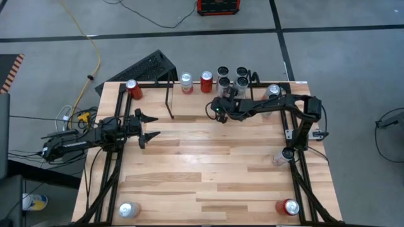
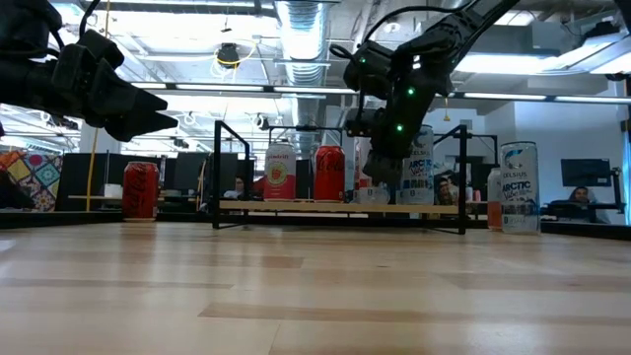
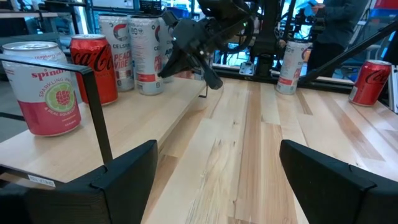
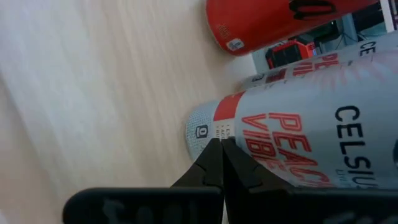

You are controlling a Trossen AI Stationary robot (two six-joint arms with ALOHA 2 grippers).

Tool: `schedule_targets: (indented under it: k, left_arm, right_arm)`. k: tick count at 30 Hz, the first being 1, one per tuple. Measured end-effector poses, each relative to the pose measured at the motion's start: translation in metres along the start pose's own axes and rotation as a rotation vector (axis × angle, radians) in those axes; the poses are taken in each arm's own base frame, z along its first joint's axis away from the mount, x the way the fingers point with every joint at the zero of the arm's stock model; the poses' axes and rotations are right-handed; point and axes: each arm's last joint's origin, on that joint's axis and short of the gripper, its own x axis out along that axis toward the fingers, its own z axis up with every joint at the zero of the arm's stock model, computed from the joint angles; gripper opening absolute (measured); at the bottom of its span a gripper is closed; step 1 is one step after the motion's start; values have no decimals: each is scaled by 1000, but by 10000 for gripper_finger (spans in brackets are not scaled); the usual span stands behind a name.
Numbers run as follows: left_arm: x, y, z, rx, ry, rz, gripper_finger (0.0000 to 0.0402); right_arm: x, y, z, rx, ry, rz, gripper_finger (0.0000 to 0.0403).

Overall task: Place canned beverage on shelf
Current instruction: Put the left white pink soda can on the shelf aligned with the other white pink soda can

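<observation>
Right gripper (image 1: 218, 109) pinched shut, empty, just near of the shelf (image 1: 189, 96) cans. Best lifted clear without nudging them. Left gripper (image 1: 148, 126) wide open, empty, waiting left.

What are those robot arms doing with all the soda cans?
They are putting drink cans on the little shelf at the back of the table. The right gripper is shut and empty, right beside the tall cans standing on the shelf. The left gripper waits open above the table's left side, holding nothing. More cans stand at the table's corners.
</observation>
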Motion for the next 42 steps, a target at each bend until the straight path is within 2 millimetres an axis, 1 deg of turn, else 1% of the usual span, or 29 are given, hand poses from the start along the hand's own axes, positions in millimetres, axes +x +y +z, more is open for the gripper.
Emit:
schedule_targets:
  k: [4, 22, 36, 42]
  left_arm:
    - [0, 0, 0, 0, 0, 0, 323]
    - [0, 0, 0, 0, 0, 0, 323]
    - [0, 0, 0, 0, 0, 0, 323]
    - [0, 0, 0, 0, 0, 0, 323]
  right_arm:
    - [3, -3, 1, 18, -7, 3, 17]
    - [6, -7, 0, 32, -5, 12, 17]
    - [6, -7, 0, 44, -6, 12, 17]
    - [1, -1, 0, 19, -8, 24, 17]
